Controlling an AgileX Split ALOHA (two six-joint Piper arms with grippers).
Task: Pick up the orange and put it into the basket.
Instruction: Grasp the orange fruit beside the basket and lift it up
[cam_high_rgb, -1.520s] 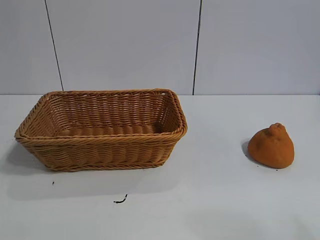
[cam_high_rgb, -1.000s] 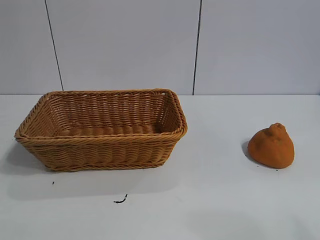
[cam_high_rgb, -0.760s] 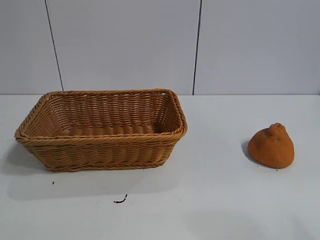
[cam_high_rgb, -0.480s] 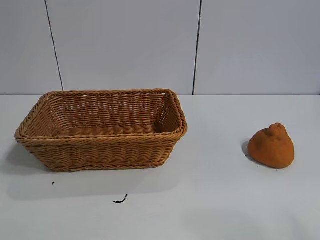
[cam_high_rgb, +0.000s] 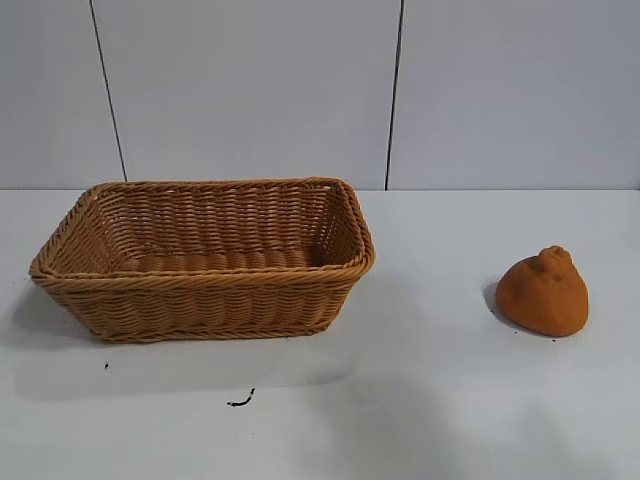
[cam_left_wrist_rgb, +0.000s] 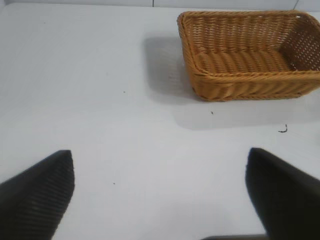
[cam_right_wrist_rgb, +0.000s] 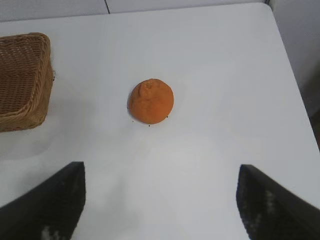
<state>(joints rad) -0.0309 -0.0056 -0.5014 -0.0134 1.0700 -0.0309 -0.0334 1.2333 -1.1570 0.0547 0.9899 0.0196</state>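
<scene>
Exterior view: the basket (cam_high_rgb: 205, 258) stands on the white table (cam_high_rgb: 420, 400) at the left, its long side facing the camera and its floor partly hidden by the near wall. The orange (cam_high_rgb: 542, 291) lies on the table well apart from it, at the right, knobby top upward. A small dark mark (cam_high_rgb: 241, 401) shows on the tabletop in front of the basket. Neither arm appears in this view.

Left wrist view: the left gripper (cam_left_wrist_rgb: 160, 192) hangs above bare table with its fingers (cam_left_wrist_rgb: 37, 192) spread wide and nothing between them; both fingers are cut off by the frame edge. The basket is seen farther off, one end clipped by the frame. The orange is out of this view.

Right wrist view: the right gripper (cam_right_wrist_rgb: 160, 197) is above the table, fingers (cam_right_wrist_rgb: 50, 202) set wide apart and empty, only their dark tips in frame. The orange (cam_right_wrist_rgb: 150, 101) rests on the table beyond the tips, apart from them. Only one end of the basket (cam_right_wrist_rgb: 22, 80) shows.
</scene>
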